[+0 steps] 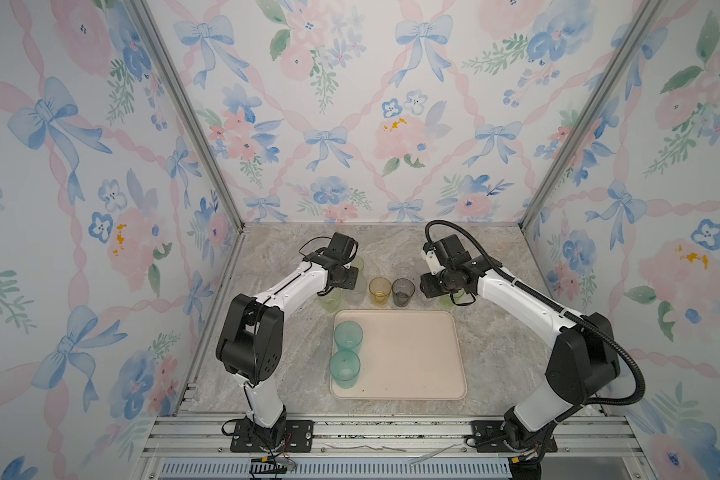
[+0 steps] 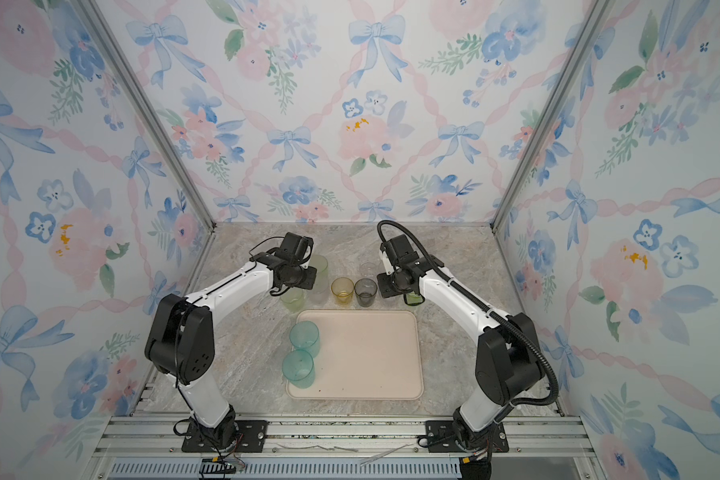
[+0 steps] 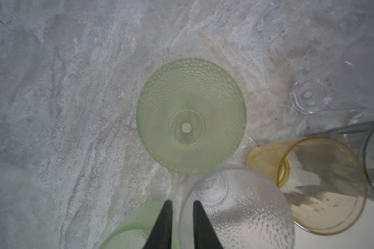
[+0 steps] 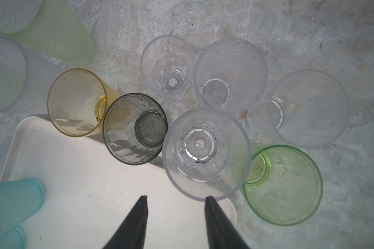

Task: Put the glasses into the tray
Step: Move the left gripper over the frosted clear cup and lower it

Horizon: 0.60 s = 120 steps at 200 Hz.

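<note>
Fingers of my left gripper [image 3: 181,201] stand a little apart, astride the rim of a frosted clear tumbler [image 3: 235,211]. One is inside it, and one is outside, above a pale green tumbler [image 3: 127,228] that the frame's edge cuts off. A slim gap shows on each side of the rim, so I am not clamped on it. Another dimpled green tumbler [image 3: 190,116] stands whole just beyond.

My right gripper [image 4: 177,197] is partly open with nothing between its fingers. One tip sits at the rim of a ribbed clear tumbler [image 4: 205,151], and I cannot tell whether it touches. In both top views my wrists cover both grippers.

The tray [image 1: 408,357] lies near the front of the marbled tabletop [image 1: 391,245], with two teal tumblers [image 1: 348,336] upright along its left edge. The rest stand outside, just past its far edge. The amber tumbler [image 1: 380,291] and the grey tumbler [image 1: 403,291] show plainly, but the clear ones are faint against the stone. From above, a bright green tumbler [image 4: 283,185] is partly under my right wrist.
</note>
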Each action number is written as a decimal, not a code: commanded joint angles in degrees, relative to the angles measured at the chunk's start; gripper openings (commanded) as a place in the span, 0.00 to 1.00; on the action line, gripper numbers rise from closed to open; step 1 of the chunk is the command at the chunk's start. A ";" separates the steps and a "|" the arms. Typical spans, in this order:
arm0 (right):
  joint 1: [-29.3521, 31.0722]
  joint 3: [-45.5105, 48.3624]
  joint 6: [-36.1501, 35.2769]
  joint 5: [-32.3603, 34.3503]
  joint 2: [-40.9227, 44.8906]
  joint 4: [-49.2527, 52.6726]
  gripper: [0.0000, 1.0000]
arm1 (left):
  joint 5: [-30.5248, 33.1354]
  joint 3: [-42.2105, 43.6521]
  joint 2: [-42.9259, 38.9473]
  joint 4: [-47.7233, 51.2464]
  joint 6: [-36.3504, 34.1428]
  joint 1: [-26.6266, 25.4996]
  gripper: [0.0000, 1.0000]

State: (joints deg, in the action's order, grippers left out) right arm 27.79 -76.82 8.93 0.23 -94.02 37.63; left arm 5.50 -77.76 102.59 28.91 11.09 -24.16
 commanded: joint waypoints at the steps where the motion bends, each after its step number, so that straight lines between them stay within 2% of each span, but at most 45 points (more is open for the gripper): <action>1: -0.54 0.06 -0.22 -0.67 -0.46 -0.01 0.47 | -0.09 -1.51 1.13 1.46 -0.98 0.41 0.20; 82: -0.63 0.26 -0.06 -0.83 -0.46 -0.27 0.47 | -1.42 -1.78 2.22 2.20 -1.73 0.89 0.12; 120: -0.76 0.61 -0.04 -0.68 -0.12 -0.27 0.47 | -2.45 -1.96 2.29 2.56 -2.43 1.00 0.05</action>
State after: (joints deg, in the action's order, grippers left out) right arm 27.79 -76.75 8.93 0.21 -94.04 37.39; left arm 4.32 -78.63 103.70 29.87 10.04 -23.62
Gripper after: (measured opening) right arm 0.468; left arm 0.074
